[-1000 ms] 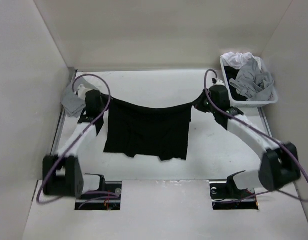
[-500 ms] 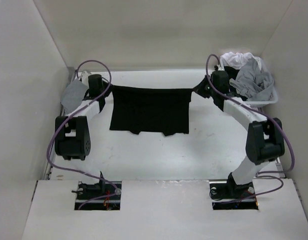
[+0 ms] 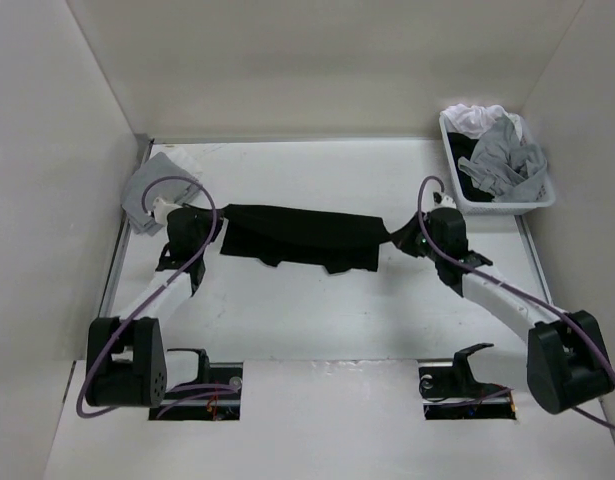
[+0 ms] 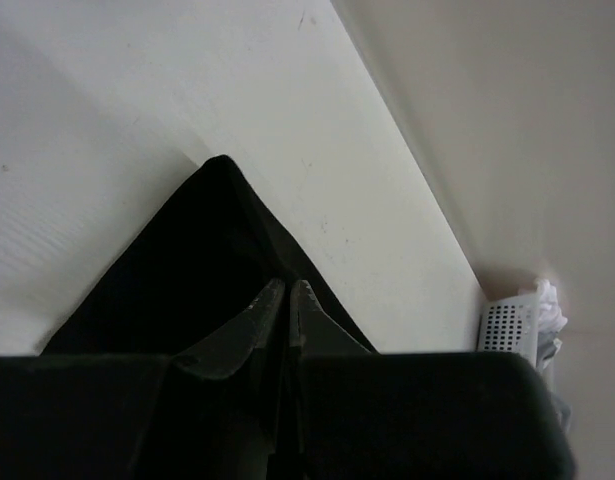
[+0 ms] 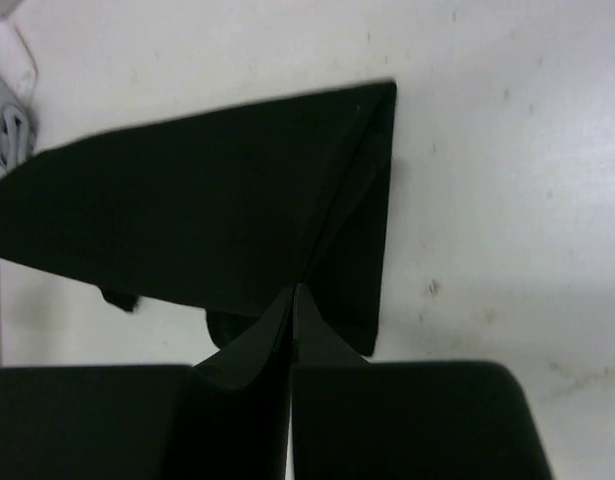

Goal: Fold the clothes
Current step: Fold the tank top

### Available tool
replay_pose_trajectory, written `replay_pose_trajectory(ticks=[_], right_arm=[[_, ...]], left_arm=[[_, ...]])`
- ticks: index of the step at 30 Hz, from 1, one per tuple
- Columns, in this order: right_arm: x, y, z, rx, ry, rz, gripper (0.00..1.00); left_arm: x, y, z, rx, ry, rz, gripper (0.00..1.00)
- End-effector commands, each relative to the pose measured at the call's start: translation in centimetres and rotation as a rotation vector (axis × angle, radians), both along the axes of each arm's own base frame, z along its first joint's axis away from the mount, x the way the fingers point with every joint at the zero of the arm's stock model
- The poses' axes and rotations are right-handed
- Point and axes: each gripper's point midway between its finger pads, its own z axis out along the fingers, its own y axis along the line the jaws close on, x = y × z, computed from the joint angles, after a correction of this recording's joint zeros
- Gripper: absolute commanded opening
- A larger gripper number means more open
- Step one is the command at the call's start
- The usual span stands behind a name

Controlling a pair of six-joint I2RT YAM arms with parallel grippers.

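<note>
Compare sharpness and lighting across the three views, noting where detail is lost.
Top external: even, soft light, sharp, but the black T-shirt shows barely any folds. Left wrist: left gripper close and blurred, basket washed out at the edge. Right wrist: soft focus, T-shirt nearly featureless.

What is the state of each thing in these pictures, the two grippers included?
Plain black short-sleeved T-shirt: being folded over, stretched between both grippers, low at the table.
Left gripper: shut on one end of the T-shirt.
Right gripper: shut on the other end.
White perforated plastic basket: upright, full.
Grey and white garments: piled crumpled in the basket.
Light grey cloth: lying folded at the far left.
</note>
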Motion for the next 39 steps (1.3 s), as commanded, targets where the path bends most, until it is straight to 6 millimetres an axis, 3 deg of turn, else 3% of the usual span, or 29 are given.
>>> replay_pose_trajectory(ticks=[1,8,11,13,17,21,27,33,35,39], right_arm=[[-1.5,0.3,-0.2,0.004,-0.044,-0.012,0.01],[-5.5,1.2,-5.2,-0.026,0.082,0.012,0.03],[-6.1,1.1,-6.8,-0.044,0.124,0.001,0.18],[-6.1,1.0,-6.9,-0.045,0.125,0.000,0.30],[-4.4,1.3,-5.4,-0.010,0.068,0.002,0.45],[-2.3,3.1,-6.2,0.054,0.095,0.066,0.46],[-0.5,4.9,-8.0,0.171,0.138,0.053,0.41],[1.4,5.6,-8.3,0.238,0.129,0.006,0.06],[1.1,4.7,-7.3,0.240,0.091,-0.023,0.02],[-0.7,0.7,-5.4,0.172,0.040,-0.107,0.00]], left_arm=[[-1.0,0.6,1.5,0.007,-0.077,0.009,0.00],[-3.1,1.5,-3.5,0.003,0.032,0.014,0.02],[-3.7,2.0,-5.3,-0.008,0.079,0.032,0.07],[-4.0,2.7,-6.1,-0.015,0.100,0.054,0.13],[-4.7,4.4,-5.6,-0.043,0.075,0.122,0.25],[-4.8,4.4,-3.5,-0.018,0.011,0.137,0.26],[-4.7,2.0,-1.8,0.026,-0.038,0.053,0.26],[-4.4,-2.9,-0.5,0.053,-0.074,-0.070,0.25],[-4.6,-4.6,0.0,0.070,-0.088,-0.113,0.25],[-5.4,-8.5,0.4,0.085,-0.102,-0.200,0.25]])
